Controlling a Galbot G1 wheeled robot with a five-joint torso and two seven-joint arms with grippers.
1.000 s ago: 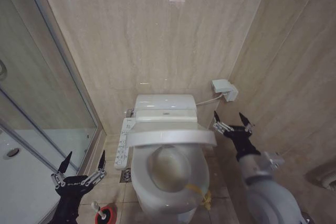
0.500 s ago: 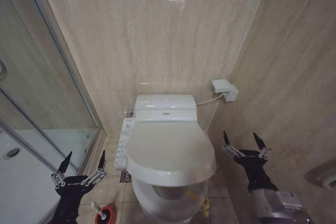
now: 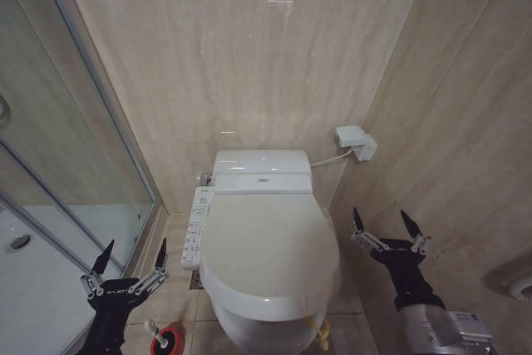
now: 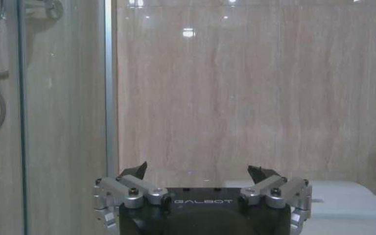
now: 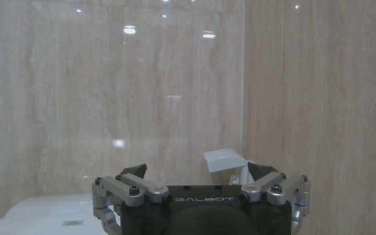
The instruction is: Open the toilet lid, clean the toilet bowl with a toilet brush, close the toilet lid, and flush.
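Note:
The toilet lid [image 3: 270, 247] is almost closed, so the inside of the toilet bowl is hidden. A yellow strap [image 3: 321, 339] hangs at the lid's front right edge. My right gripper [image 3: 386, 224] is open with nothing in it, beside the toilet's right side and apart from the lid. My left gripper [image 3: 131, 255] is open and empty, low to the left of the toilet. Just below it, the toilet brush [image 3: 150, 327] stands with its white handle in a red holder cup [image 3: 169, 341]. Both wrist views show open fingers: left gripper [image 4: 201, 172], right gripper [image 5: 198, 171].
A control panel [image 3: 194, 226] runs along the toilet's left side, and the tank [image 3: 262, 170] sits against the beige wall. A white wall box [image 3: 353, 140] with a cable is at the right. A glass shower screen [image 3: 75, 164] and white tray [image 3: 25, 288] close off the left.
The lid has dropped from half raised to almost closed over the bowl. My right gripper has drawn away to the right, then stayed still. The left arm has not moved.

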